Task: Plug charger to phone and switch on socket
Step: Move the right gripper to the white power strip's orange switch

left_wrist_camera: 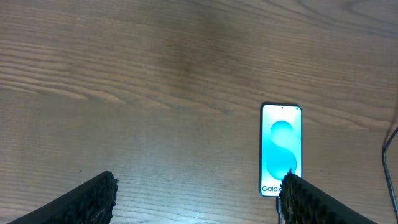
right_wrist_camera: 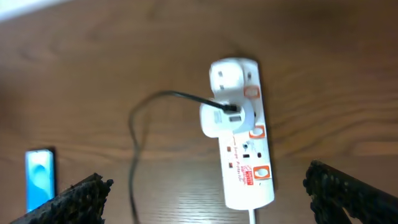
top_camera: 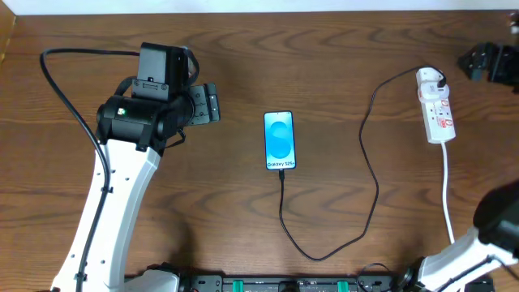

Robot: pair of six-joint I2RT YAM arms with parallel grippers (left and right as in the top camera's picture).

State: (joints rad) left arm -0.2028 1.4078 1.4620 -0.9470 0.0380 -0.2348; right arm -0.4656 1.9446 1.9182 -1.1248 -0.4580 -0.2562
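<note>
The phone (top_camera: 280,140) lies flat mid-table with its blue screen up. It also shows in the left wrist view (left_wrist_camera: 281,149) and the right wrist view (right_wrist_camera: 40,177). The black charger cable (top_camera: 375,182) meets the phone's lower edge, loops toward the front, and runs up to the white adapter (top_camera: 430,79), which is plugged into the socket strip (top_camera: 440,118). In the right wrist view the adapter (right_wrist_camera: 225,115) sits on the strip (right_wrist_camera: 249,171) between orange switches. My left gripper (top_camera: 211,104) (left_wrist_camera: 199,202) is open and empty, left of the phone. My right gripper (top_camera: 485,62) (right_wrist_camera: 205,180) is open and empty, above the strip.
The strip's white cord (top_camera: 448,186) runs down to the table's front edge beside my right arm's base (top_camera: 495,223). My left arm's black cable (top_camera: 61,89) arcs over the left side. The brown wooden table (top_camera: 203,203) ends at a white edge along the top.
</note>
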